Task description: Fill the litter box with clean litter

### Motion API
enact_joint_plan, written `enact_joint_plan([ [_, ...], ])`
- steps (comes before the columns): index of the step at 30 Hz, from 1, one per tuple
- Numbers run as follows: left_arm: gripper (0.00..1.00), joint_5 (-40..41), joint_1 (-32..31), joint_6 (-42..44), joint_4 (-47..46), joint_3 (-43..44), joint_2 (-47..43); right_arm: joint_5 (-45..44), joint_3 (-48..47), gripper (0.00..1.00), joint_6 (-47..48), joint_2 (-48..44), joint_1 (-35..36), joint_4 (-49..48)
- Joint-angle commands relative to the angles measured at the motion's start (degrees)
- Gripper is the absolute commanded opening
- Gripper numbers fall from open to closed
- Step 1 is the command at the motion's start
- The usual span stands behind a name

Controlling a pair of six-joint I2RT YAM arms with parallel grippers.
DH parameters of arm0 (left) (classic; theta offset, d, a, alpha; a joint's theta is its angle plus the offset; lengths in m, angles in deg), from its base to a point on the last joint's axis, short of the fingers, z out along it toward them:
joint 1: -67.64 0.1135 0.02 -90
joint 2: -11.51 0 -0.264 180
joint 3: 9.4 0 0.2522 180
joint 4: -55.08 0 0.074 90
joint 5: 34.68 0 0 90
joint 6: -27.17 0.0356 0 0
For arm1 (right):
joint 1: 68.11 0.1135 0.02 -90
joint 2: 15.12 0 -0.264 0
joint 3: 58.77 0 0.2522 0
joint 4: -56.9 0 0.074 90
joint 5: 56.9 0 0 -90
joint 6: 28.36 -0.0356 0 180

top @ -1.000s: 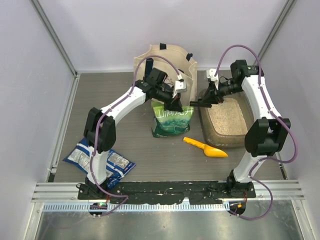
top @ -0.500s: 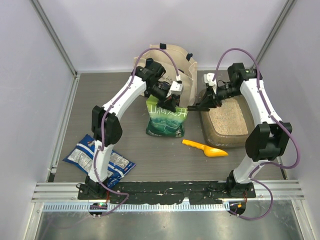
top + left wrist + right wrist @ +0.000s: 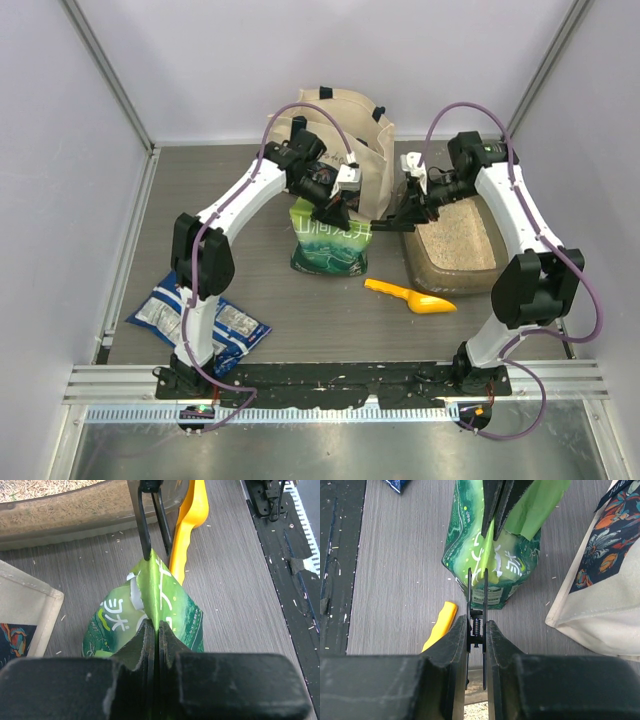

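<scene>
Top external view is showing the left gripper pinching the pouch top and the right gripper squeezing a clip at its corner, seemingly sealing it; next is probably closing the clip on the pouch, the litter box beside them already holding litter.

litter in litter box, pouch left

A grey wood-grain tabletop lies between plain pale lilac walls with metal corner posts
</scene>
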Motion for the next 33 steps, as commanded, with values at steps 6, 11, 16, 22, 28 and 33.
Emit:
enact_joint_plan([
  [6,0.00,-1.7,0.4,-4.2,-6.4,-1.1,-2.8,-1.3,-1.2,0.01,-0.2,0.7,5.0,2.0],
  [11,0.00,-1.5,0.4,-6.4,-9.1,-3.0,-3.9,-6.8,3.6,0.01,-14.3,-2.9,8.2,-14.5],
  [16,0.26,0.7,1.0,-7.7,-9.5,-4.0,-5.4,-11.0,6.8,0.01,-20.9,-4.3,11.1,-23.2],
  [22,0.44,3.4,4.2,-4.5,-5.8,-7.7,-10.1,-12.2,6.4,0.02,-25.4,-4.2,12.9,-26.1],
  [28,0.45,5.3,7.0,-0.9,-2.1,-12.7,-13.5,-13.0,6.0,0.01,-29.2,-3.4,14.9,-28.2],
  [33,0.35,6.6,8.5,0.0,-2.4,-16.7,-15.2,-11.1,9.1,0.01,-36.3,-3.4,15.6,-35.8],
])
